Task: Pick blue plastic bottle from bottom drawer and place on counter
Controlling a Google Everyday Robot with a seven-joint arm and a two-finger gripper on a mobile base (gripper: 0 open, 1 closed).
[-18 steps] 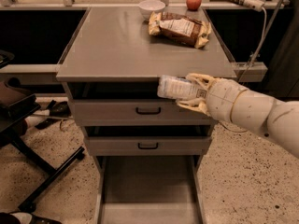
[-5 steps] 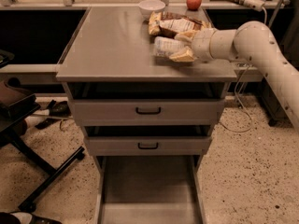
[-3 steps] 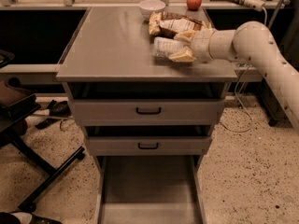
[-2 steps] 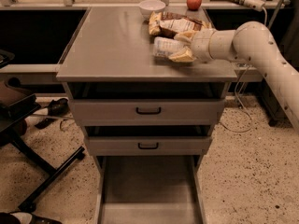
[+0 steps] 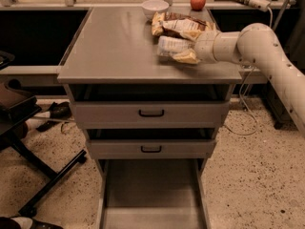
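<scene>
The cream claw (image 5: 180,51), over the plain grey flat bench (image 5: 114,46), releases the pale blue-labelled clear plastic bottle (image 5: 169,44).

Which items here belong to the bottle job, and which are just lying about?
Job: bottle, at the right side of the counter; tool, opening at the bottle there; bottom drawer, pulled open.
Lying about: snack bag just behind the bottle; bowl; apple; chair at left.
</scene>
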